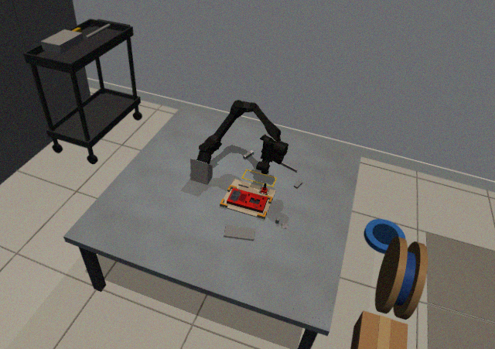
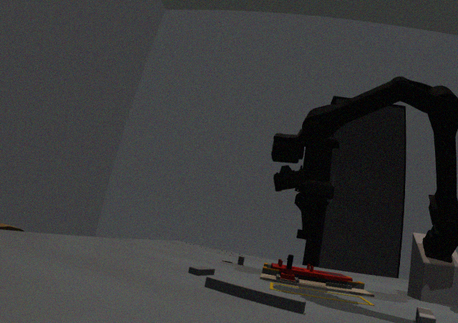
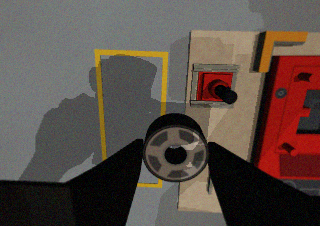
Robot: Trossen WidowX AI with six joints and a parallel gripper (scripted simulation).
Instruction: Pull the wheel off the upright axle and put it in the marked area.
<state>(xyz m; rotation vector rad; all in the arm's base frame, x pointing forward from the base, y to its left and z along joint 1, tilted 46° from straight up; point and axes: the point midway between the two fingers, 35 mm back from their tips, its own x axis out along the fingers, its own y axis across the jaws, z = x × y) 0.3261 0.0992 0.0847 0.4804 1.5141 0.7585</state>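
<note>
My tool grips the wheel off the axle; I should lower it gently, fully inside the yellow marked area.

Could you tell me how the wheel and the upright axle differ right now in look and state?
The wheel is a grey spoked disc with a dark rim, held in the claw; the axle is a thin black peg fixed in its red mount. The wheel is off the board; the axle stands bare. Both are round and dark.
</note>
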